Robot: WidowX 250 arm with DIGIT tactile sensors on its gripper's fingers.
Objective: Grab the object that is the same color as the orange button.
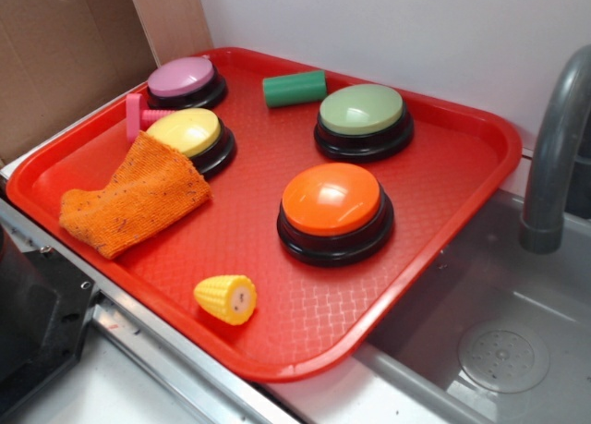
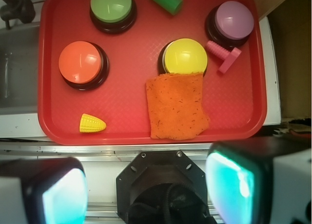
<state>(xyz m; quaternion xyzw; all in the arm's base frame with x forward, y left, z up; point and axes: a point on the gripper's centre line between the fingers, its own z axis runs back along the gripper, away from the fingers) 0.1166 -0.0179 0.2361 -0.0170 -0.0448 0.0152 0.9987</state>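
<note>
The claw [image 2: 146, 185] hangs wide open and empty, well short of the tray [image 2: 48, 126]. The orange cloth [image 2: 175, 106] lies ahead, touching the yellow button [image 2: 185, 55]. Approach phase: next, advance and descend.

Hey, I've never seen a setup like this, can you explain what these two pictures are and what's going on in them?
These show a robot arm's workspace from two cameras. One stands off to the side. The other rides on the arm's wrist and looks straight down; the two blurry pads at its bottom edge are the fingers of the tool, spread apart and holding nothing. A red tray sits beside a sink. On it lie four dome buttons: orange button, yellow, green, purple. There is also an orange cloth touching the yellow button, a toy corn, a green cylinder and a pink bolt.
</note>
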